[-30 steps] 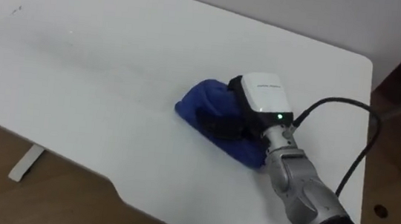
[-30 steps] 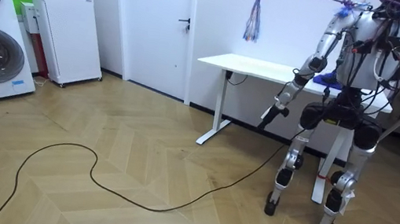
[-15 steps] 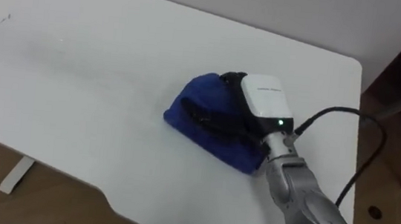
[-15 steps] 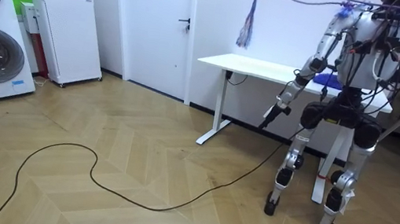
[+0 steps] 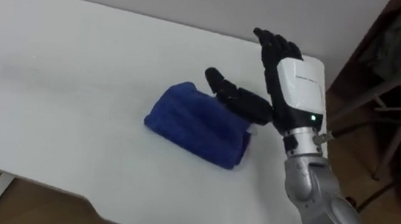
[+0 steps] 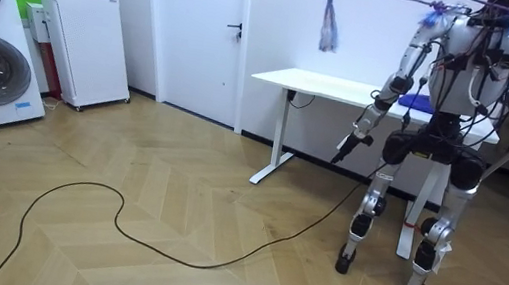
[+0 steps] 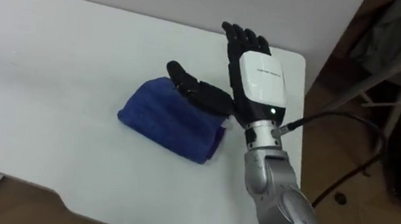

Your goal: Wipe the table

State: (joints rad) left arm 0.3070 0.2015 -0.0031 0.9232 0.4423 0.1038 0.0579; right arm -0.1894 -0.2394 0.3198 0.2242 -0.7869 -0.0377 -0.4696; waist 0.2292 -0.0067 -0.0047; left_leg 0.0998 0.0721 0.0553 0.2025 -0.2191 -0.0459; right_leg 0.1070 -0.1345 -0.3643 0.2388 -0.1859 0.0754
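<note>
Blue cloth [image 5: 194, 132] lies bunched on the white counter [image 5: 62, 75], near its right end. The right robot hand [image 5: 297, 92] hovers just beside it, open, fingers straight and pointing up, thumb reaching over the cloth. In the room view the left robot hand [image 6: 352, 145] hangs low before the counter, its fingers too small to read

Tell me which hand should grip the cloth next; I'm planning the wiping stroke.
Right. The right hand is open, its thumb over the blue cloth on the table; the left hand hangs low beside the table.
</note>
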